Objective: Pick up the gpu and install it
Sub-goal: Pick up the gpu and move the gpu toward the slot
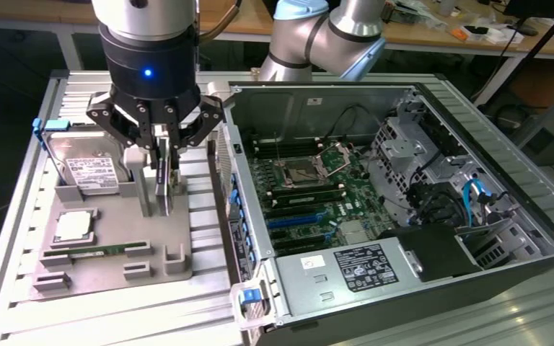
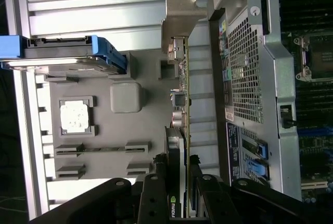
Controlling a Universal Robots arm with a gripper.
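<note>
Claw (image 1: 164, 153) snug around the upright gpu (image 1: 166, 189)

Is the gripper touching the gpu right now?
Touching. In the wrist view the gripper has a finger pressed against each face of the gpu, with no gap on either side.

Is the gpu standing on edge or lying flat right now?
On edge: the gpu stands upright at the gray tray, clamped in the gripper.
</note>
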